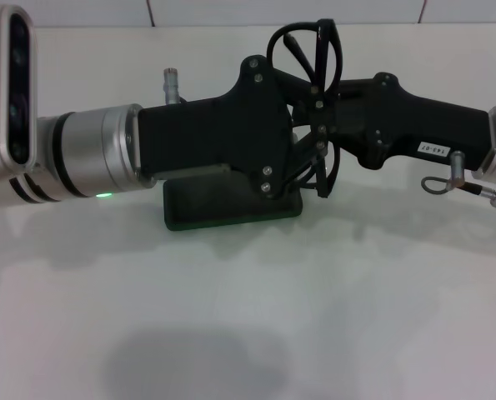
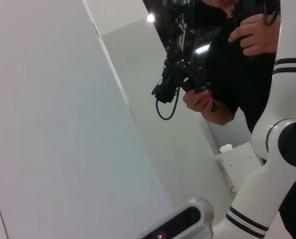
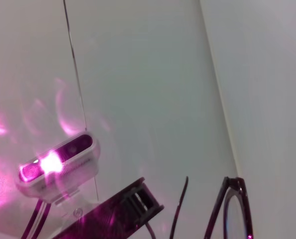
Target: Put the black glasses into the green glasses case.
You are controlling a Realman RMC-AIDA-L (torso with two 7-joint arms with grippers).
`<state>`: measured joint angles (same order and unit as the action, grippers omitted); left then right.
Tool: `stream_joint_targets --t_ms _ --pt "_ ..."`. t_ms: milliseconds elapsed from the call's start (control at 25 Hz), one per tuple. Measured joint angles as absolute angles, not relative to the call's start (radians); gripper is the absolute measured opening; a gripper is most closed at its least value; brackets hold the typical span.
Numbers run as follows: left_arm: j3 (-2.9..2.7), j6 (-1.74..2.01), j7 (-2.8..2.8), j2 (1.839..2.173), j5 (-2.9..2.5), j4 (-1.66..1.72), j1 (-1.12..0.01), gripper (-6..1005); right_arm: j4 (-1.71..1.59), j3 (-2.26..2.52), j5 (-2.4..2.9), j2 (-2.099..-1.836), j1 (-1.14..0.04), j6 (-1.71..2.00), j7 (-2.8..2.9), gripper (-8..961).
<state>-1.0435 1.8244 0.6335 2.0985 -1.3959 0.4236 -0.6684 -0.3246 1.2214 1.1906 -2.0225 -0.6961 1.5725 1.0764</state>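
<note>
The black glasses [image 1: 318, 108] hang in the air between the two grippers, well above the white table [image 1: 248, 317], frame on edge w/ lenses stacked one over the other and one temple arm looping out toward the left gripper [image 1: 302, 146]. That gripper comes in from the robot's left, fingertips meeting the frame near the middle; looks like its jaws pinch the frame, but the tips are black on black so can't tell for sure. The right gripper [image 1: 331, 104] reaches in from the opposite side, its jaws closed on the glasses near the upper lens. Both sets of jaws sit nose to nose, nearly touching, glasses sandwiched between.

The green glasses case [image 1: 231, 204] lies flat on the table directly below the left gripper's jaws, mostly hidden by its body; lid state not readable.

Right wrist view: part of the glasses' frame [image 3: 232, 209] and a temple arm, plus the left arm's wrist camera [image 3: 58, 164]. Left wrist view: a person [image 2: 237, 59] holding a black device, beyond the robot's white arm [image 2: 282, 144].
</note>
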Motion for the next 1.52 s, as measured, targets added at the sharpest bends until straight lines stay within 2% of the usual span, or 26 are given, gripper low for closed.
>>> stream_joint_targets --t_ms 1000,1280,1520 --pt "-1.045 1.824 0.633 2.098 -1.395 0.423 -0.672 -1 -0.348 1.293 1.196 -2.026 -0.681 1.610 1.034 110" --pt "-1.045 1.826 0.635 2.098 -1.383 0.423 -0.660 -1 -0.358 1.287 1.190 -2.018 -0.678 1.586 1.031 110" --pt "-1.039 1.830 0.640 2.089 -1.374 0.432 -0.592 0 -0.435 1.288 1.217 -2.002 -0.677 1.523 1.039 110"
